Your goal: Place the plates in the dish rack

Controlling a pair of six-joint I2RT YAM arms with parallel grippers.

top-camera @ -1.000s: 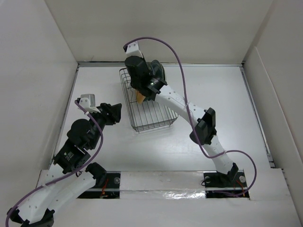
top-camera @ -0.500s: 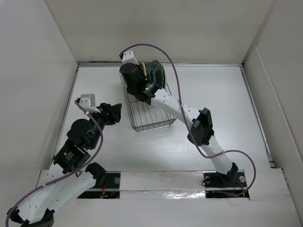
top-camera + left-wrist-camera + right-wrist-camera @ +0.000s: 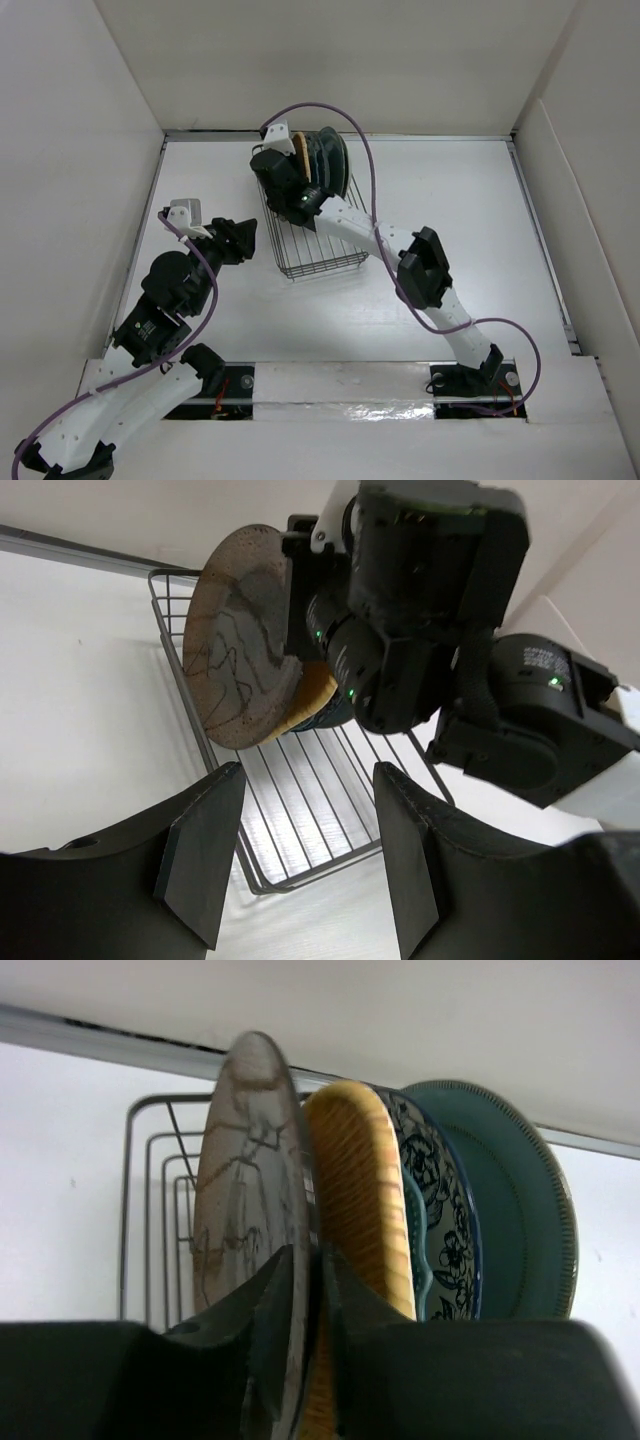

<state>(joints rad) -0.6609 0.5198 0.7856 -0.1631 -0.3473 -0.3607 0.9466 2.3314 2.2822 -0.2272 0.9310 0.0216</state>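
At the 12 o'clock end of the dish rack [image 3: 315, 250], the right gripper [image 3: 307, 1260] clamps the glossy brown plate [image 3: 245, 1190] upright beside the orange plate [image 3: 360, 1190]; next it likely needs seating between prongs, then release.

The left gripper's [image 3: 308, 777] fingers [image 3: 200, 860] stand apart in front. Beyond them a brown plate [image 3: 240, 660] is upright at the wire rack's [image 3: 322, 815] far end, the black right arm [image 3: 425, 600] against it, an orange plate [image 3: 316, 692] just behind.

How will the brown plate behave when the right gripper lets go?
Likely stiff and breakable: the brown plate looks ceramic. On edge at the dish rack, it may lean onto the orange plate. The right gripper pinches its rim, which may be slippery.
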